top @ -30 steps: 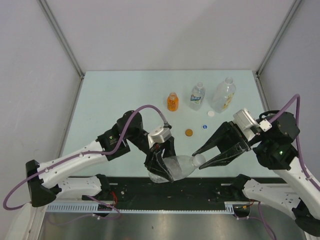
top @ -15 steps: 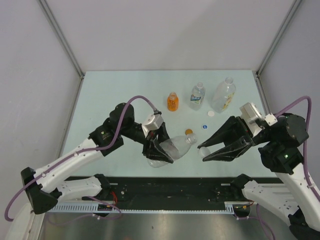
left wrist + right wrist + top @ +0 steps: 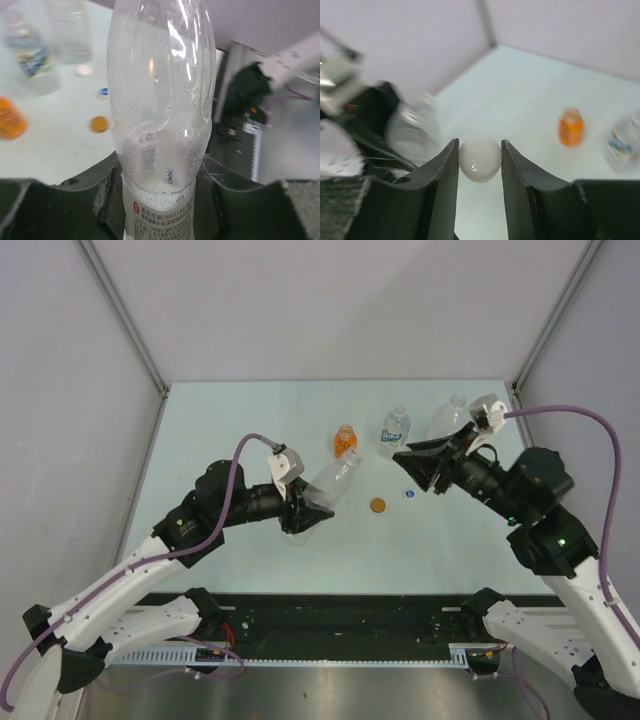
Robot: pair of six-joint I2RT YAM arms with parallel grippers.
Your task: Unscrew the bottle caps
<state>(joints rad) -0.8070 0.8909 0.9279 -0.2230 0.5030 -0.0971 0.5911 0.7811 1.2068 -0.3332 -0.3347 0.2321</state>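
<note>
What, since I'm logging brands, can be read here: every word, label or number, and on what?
"莲花控股(600186": white label on the clear bottle in the left pincer; the line beneath is too small to read.
Blue-labelled bottle: print too blurred to read.
Nothing else is legible.

The pale mint table (image 3: 220, 430) is showing an orange bottle (image 3: 345, 443), a blue-labelled clear bottle (image 3: 396, 428), an orange-brown cap (image 3: 377, 505) and a blue cap (image 3: 409, 493), while the black right gripper (image 3: 480, 145) is framing a white cap (image 3: 480, 160) and the black left gripper (image 3: 160, 172) a droplet-speckled clear bottle (image 3: 162, 100) with a white, red-marked label.
</note>
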